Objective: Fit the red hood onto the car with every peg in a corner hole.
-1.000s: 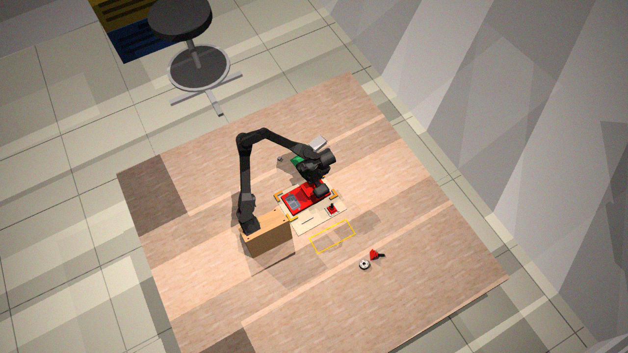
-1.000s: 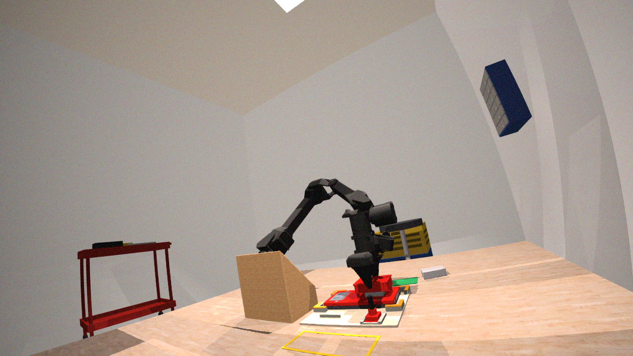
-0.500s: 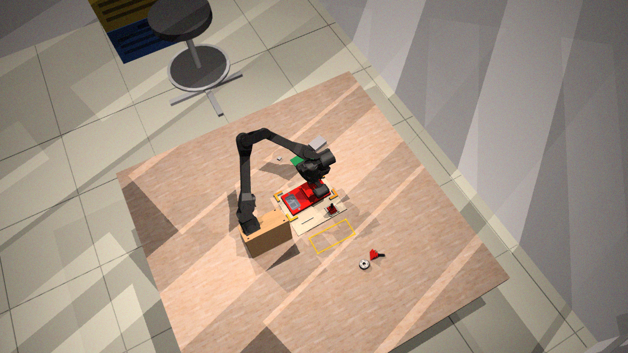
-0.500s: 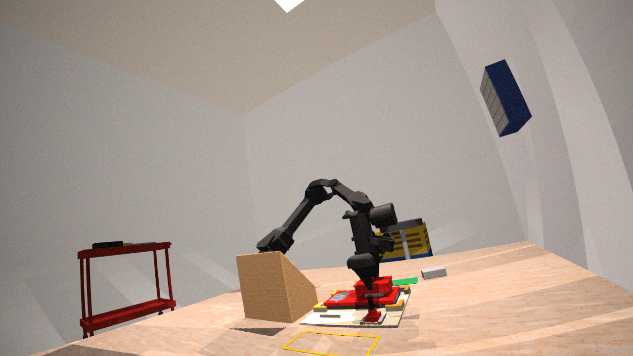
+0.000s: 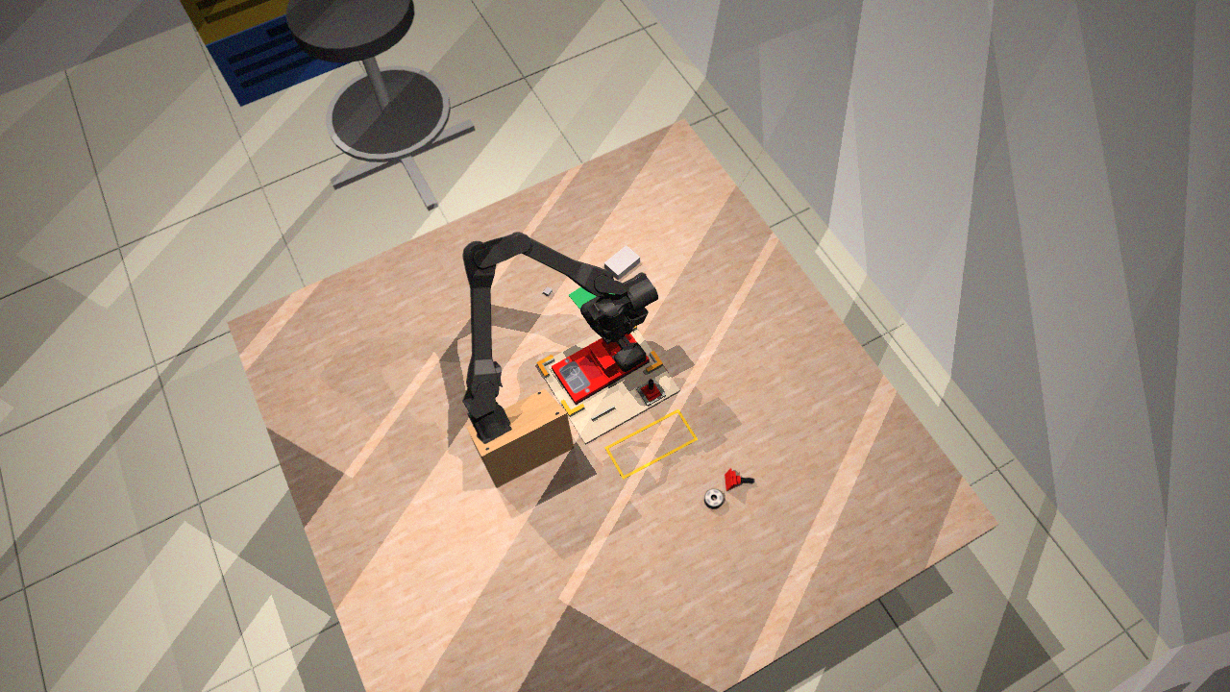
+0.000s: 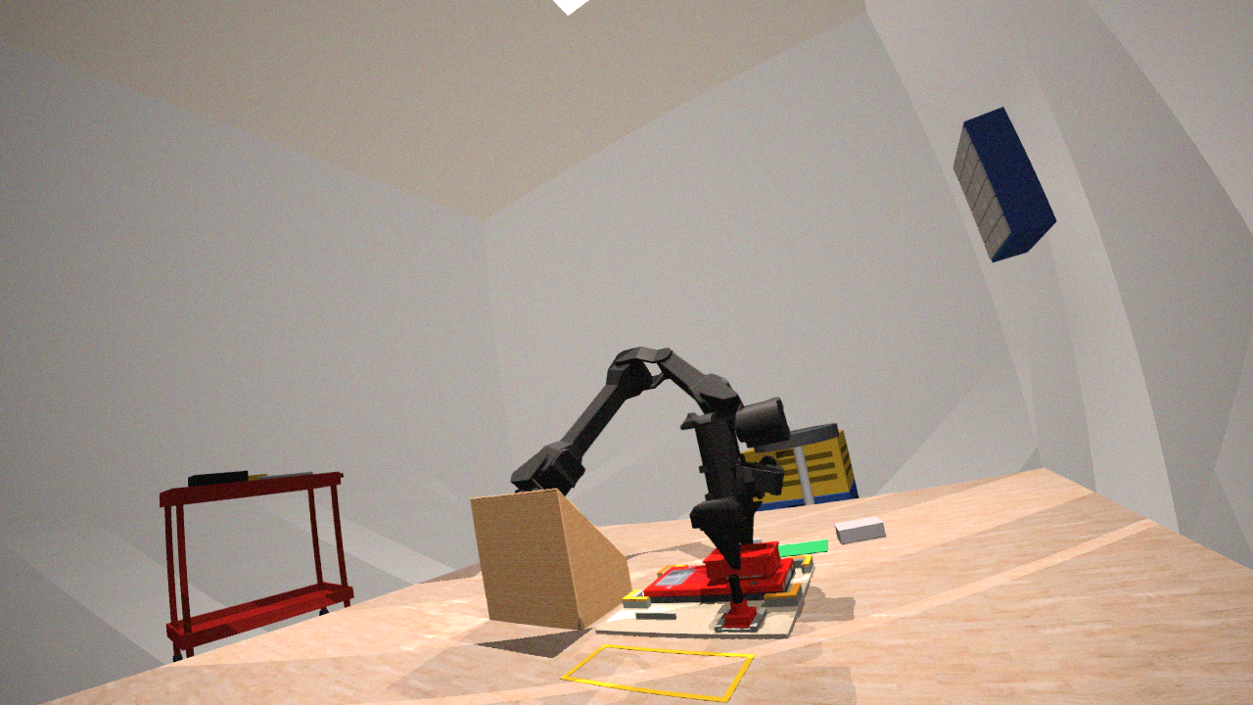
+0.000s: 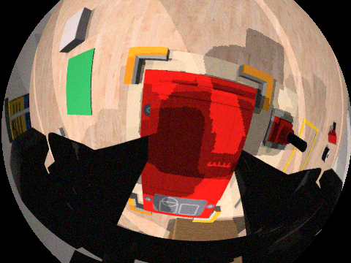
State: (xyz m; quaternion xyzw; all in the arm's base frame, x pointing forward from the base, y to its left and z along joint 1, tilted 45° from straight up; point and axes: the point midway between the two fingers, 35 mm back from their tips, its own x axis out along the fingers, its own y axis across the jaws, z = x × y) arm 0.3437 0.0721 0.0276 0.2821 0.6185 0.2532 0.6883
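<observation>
The red chassis (image 5: 584, 393) (image 6: 685, 587) (image 7: 179, 205) sits in the jig (image 5: 586, 428) (image 6: 683, 628) (image 7: 183, 58), between its yellow corner brackets. My gripper (image 5: 616, 346) (image 6: 744, 562) (image 7: 194, 147) is shut on the red hood (image 5: 602, 361) (image 6: 760, 562) (image 7: 197, 142), one finger at each side. The hood is over the deck, roof up and about level, very low. Whether it rests flat cannot be told. The engine, pegs and corner holes are hidden under the hood and fingers.
A red piece with a black handle (image 5: 651, 391) (image 6: 740, 616) (image 7: 279, 129) stands on the jig board beside the chassis. A green plate (image 5: 581, 296) (image 6: 803, 547) (image 7: 80, 85) and a grey block (image 5: 622, 259) (image 6: 859, 529) (image 7: 73, 31) lie beyond. The wooden arm base (image 5: 532, 447) (image 6: 526, 561) adjoins.
</observation>
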